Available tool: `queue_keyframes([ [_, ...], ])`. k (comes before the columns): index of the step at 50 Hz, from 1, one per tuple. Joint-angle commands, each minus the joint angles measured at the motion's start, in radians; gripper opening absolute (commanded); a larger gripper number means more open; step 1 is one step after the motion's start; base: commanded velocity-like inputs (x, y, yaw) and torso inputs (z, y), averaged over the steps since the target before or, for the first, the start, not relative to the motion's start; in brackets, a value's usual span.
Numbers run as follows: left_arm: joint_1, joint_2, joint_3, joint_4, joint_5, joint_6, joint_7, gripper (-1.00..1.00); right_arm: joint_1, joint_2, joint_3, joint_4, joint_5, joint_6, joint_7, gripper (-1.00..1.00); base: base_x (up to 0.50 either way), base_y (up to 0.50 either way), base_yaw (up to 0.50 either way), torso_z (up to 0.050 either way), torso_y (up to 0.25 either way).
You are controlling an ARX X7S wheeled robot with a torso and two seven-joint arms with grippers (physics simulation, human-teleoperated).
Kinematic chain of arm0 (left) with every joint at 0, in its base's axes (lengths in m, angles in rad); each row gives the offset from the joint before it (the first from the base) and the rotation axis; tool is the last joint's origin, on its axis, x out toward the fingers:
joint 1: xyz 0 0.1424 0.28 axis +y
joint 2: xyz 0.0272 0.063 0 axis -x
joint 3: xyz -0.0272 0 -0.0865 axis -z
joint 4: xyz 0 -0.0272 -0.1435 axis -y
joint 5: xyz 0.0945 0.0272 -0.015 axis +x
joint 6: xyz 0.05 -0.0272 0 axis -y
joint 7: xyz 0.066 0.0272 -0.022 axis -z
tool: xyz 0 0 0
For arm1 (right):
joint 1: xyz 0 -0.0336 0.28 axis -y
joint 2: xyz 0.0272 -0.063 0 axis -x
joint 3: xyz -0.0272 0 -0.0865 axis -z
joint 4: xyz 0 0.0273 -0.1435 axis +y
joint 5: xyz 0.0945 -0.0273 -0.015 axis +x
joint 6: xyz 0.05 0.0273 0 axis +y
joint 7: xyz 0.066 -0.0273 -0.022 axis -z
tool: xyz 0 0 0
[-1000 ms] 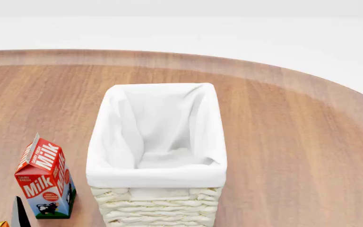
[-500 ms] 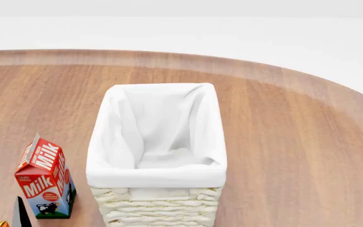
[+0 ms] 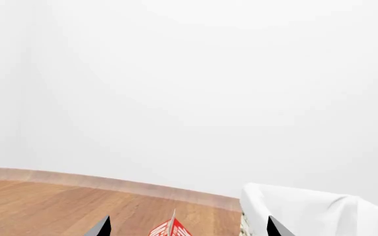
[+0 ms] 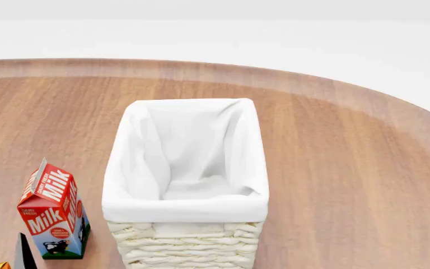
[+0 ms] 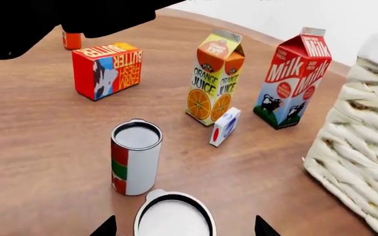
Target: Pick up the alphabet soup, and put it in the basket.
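The alphabet soup (image 5: 173, 218) sits right under your right gripper (image 5: 183, 227): in the right wrist view you look down on its silver-white top, with one dark fingertip on either side of it, so the jaws stand wide, straddling the can; whether they touch it you cannot tell, since its label is out of sight below the frame edge. Just beyond the can stands the red-and-green can (image 5: 135, 157), upright on the wooden table (image 5: 38, 142). Further out from the gripper are a small white box (image 5: 224, 127), the orange juice carton (image 5: 214, 76), the milk carton (image 5: 292, 78) and the butter box (image 5: 106, 70). The basket (image 5: 360, 147) rises off to one side of the gripper, its woven wall near the milk carton. Your left gripper (image 3: 187, 227) is spread as well, with nothing between its tips, pointing over the milk carton's peak and the basket's white liner (image 3: 307, 209).
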Motion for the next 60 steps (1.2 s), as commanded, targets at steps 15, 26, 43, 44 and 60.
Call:
queue_keyframes([
  [15,0.001,-0.006,0.004,0.004,-0.001,0.006,-0.008,1.00,0.040,-0.037,-0.034,0.054,-0.048,0.036,-0.001,1.00,0.00,0.00,0.00,0.000,0.000],
  [26,0.001,-0.008,0.006,0.003,-0.005,0.007,-0.010,1.00,0.058,-0.052,-0.045,0.080,-0.064,0.051,0.000,1.00,0.00,0.00,0.00,0.000,0.000],
  [43,0.001,-0.013,0.009,0.005,-0.007,0.009,-0.013,1.00,0.087,-0.078,-0.058,0.125,-0.081,0.070,0.004,1.00,0.00,0.00,0.00,0.000,0.000],
  [44,0.001,-0.013,0.010,0.005,-0.008,0.009,-0.013,1.00,0.086,-0.080,-0.060,0.127,-0.087,0.071,0.007,1.00,0.00,0.00,0.00,0.000,0.000],
  [60,0.004,-0.016,0.013,0.011,-0.007,0.009,-0.019,1.00,0.106,-0.100,-0.079,0.157,-0.110,0.085,0.010,1.00,0.00,0.00,0.00,0.000,0.000],
])
